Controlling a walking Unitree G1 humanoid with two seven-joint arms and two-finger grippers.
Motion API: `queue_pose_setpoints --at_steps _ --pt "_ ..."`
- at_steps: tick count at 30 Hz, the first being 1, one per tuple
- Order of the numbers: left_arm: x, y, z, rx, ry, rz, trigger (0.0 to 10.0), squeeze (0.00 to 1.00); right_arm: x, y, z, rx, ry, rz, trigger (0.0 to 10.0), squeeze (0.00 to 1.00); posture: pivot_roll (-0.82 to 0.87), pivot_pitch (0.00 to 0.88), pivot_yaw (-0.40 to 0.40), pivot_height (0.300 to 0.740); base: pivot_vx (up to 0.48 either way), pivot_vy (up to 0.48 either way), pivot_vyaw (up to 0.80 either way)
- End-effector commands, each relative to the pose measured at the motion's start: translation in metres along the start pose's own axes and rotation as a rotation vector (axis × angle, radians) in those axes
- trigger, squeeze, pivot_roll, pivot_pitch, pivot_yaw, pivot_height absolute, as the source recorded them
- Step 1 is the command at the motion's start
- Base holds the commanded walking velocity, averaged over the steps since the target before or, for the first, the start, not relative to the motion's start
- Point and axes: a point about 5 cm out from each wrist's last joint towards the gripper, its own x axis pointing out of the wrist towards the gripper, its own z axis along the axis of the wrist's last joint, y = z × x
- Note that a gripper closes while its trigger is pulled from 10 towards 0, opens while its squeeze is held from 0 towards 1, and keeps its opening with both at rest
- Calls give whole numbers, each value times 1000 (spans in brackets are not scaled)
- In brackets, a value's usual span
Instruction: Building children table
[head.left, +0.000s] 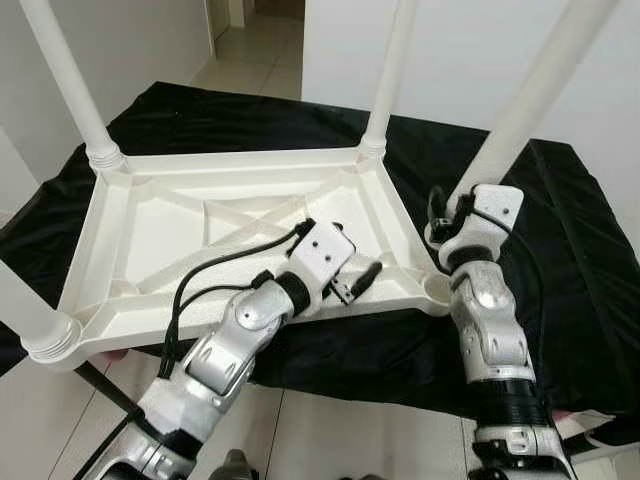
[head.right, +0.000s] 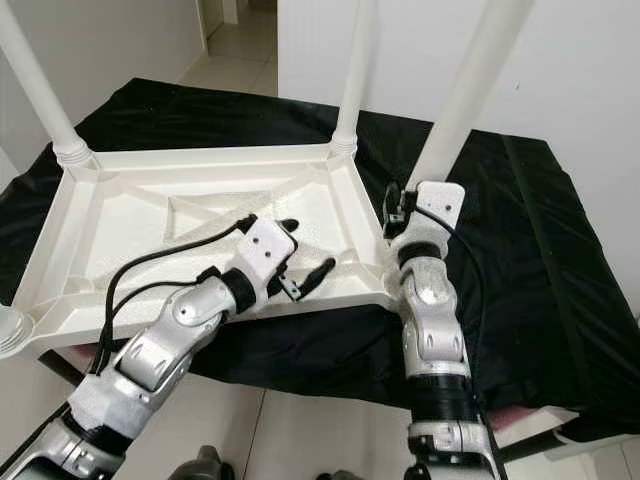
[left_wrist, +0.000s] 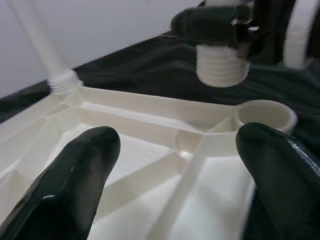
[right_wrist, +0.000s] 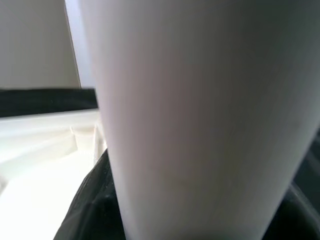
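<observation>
— Lying upside down on the black cloth (head.left: 570, 250) is the white tabletop (head.left: 160, 230), ribs up. Three legs stand screwed in at its corners, two far and one near left.

— And the arms?

— The left arm bends in from the near edge. The left gripper (head.left: 345, 268) hovers low over the ribbed underside near the near right corner, fingers spread apart and empty. The right arm rises straight up at that corner, and the right gripper (head.left: 447, 215) is clamped on the fourth leg (head.left: 520, 110), which tilts away to the right.

— Is that leg seated?

— The left wrist view settles it: the threaded end (left_wrist: 222, 65) hangs above the round socket (left_wrist: 265, 114), apart from it. From the head views this gap is hard to judge. The right wrist view gives a blurred white shaft close up.

— Any writing?

— None I can read.
</observation>
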Motion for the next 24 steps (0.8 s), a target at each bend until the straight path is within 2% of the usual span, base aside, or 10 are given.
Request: queue_pose_setpoints --at_steps 1,4,5,24 --pt "-3 -7 0 -16 -2 -51 10000 0 -3 0 -1 2 -20 0 10000 0 114 40 -20 740 0 0 0" --pt "-5 -11 -1 -14 8 -84 10000 0 -7 1 -4 1 -15 4 10000 0 114 38 -23 740 0 0 0" --pt "-8 -18 -4 -25 33 -134 10000 0 -13 2 -9 4 -10 11 10000 0 114 38 -26 740 0 0 0" --pt "-15 -22 0 -10 40 -157 10000 0 -34 -1 -32 -23 49 31 10000 0 129 34 -53 740 0 0 0"
